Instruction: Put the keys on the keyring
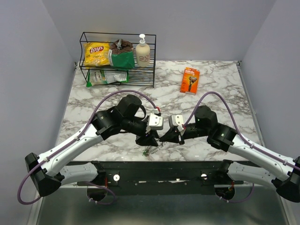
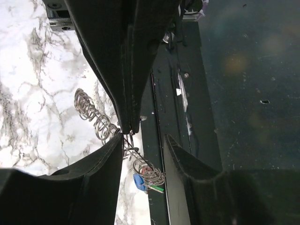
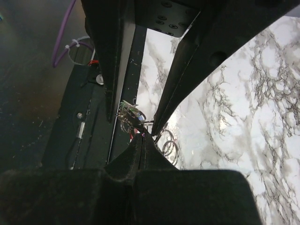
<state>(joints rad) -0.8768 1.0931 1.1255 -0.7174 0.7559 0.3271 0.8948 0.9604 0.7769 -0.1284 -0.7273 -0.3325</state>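
Note:
The keyring (image 2: 101, 124) is a coiled string of silvery loops held above the marble near the table's front edge. It also shows in the right wrist view as the keyring (image 3: 168, 146). At its near end hang the keys (image 2: 139, 182), with blue, green and red heads, over the table's edge; from above the keys (image 1: 150, 151) are a small cluster. My right gripper (image 3: 143, 135) is shut, its tips pinching the keyring's wire. My left gripper (image 2: 143, 138) stands open, its fingers straddling the loops just above the keys. Both grippers (image 1: 149, 139) (image 1: 164, 137) meet tip to tip.
A black wire rack (image 1: 117, 58) at the back left holds a yellow chips bag (image 1: 97, 53), a green bag (image 1: 122, 58) and a soap bottle (image 1: 142, 52). An orange box (image 1: 190, 80) lies at the back right. The black mounting rail (image 1: 159, 171) runs under the front edge.

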